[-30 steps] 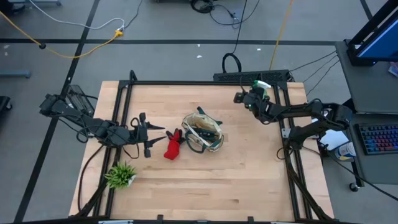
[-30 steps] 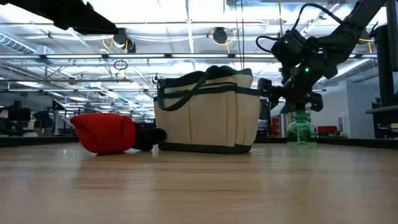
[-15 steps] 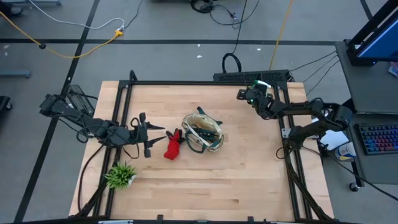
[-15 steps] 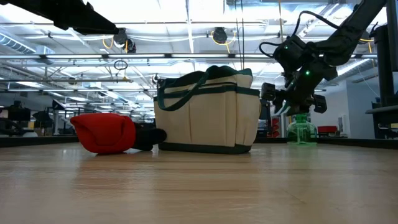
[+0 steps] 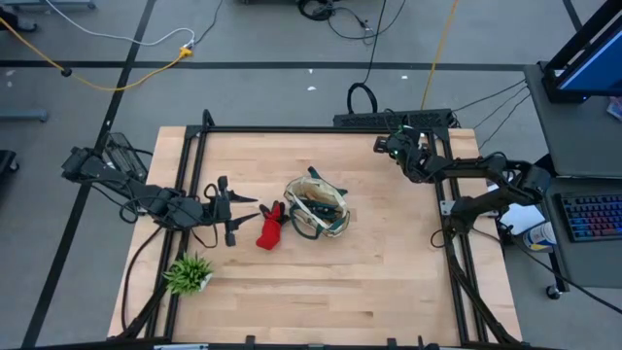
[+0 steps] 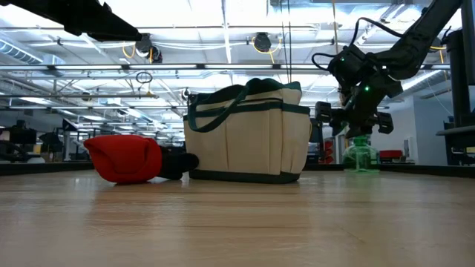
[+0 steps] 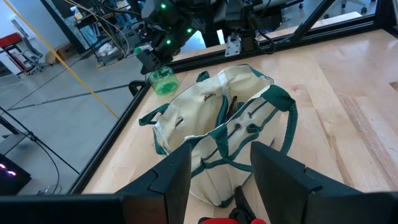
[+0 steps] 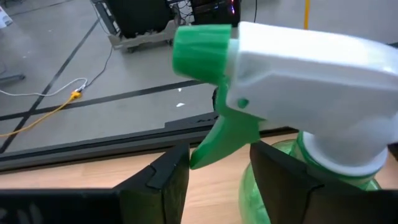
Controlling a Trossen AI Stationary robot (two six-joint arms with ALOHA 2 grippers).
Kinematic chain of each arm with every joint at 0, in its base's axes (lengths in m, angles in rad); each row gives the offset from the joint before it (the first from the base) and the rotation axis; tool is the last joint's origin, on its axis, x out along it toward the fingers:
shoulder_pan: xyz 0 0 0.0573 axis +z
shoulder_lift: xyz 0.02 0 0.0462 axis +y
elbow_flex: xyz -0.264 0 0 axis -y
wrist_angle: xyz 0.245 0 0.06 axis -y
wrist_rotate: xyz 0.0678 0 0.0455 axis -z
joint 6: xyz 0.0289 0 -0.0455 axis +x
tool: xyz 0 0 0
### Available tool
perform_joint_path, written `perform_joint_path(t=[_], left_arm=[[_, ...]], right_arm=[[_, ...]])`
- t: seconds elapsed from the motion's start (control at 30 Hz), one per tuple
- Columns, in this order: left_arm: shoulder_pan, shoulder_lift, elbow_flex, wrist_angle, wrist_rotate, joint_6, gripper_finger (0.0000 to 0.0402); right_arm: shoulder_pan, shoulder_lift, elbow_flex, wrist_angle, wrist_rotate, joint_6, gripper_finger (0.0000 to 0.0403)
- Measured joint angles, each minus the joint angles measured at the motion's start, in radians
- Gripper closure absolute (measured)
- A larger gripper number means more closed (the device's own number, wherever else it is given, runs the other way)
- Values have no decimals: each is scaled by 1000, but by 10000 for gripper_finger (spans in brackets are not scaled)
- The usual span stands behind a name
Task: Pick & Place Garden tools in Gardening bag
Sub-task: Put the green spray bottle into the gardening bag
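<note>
The cream gardening bag with green trim stands on its base at the table's middle; it also shows in the low view and the left wrist view, with dark tool handles inside. The red glove lies on the table just left of it. The green spray bottle with a white head stands upright at the far right. My right gripper is open at the bottle's top, with its fingers on either side of the green trigger. My left gripper is open left of the glove.
A spiky green plant tuft stands near the table's front left corner. A black metal frame runs along the table's edges, close behind the bottle. Bare wood lies in front of the bag and at the near right.
My right gripper has gone toward the table's far right corner and a little down, closing in on the spray bottle's top. It stays open. The bottle, the bag and the glove have not moved.
</note>
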Motion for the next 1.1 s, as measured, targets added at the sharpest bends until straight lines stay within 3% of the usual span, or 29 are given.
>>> perform_joint_path(t=[0.37,0.57,0.8,1.1], left_arm=[[0,0,0,0,0,0,229],[0,0,0,-1,0,0,229],[0,0,0,-2,0,-4,229],[0,0,0,-6,0,-4,229]], right_arm=[[-5,0,0,0,-3,-75,332],[-5,0,0,5,-86,-148,389],[-3,0,0,24,-196,-178,378],[19,0,0,212,-563,-206,390]])
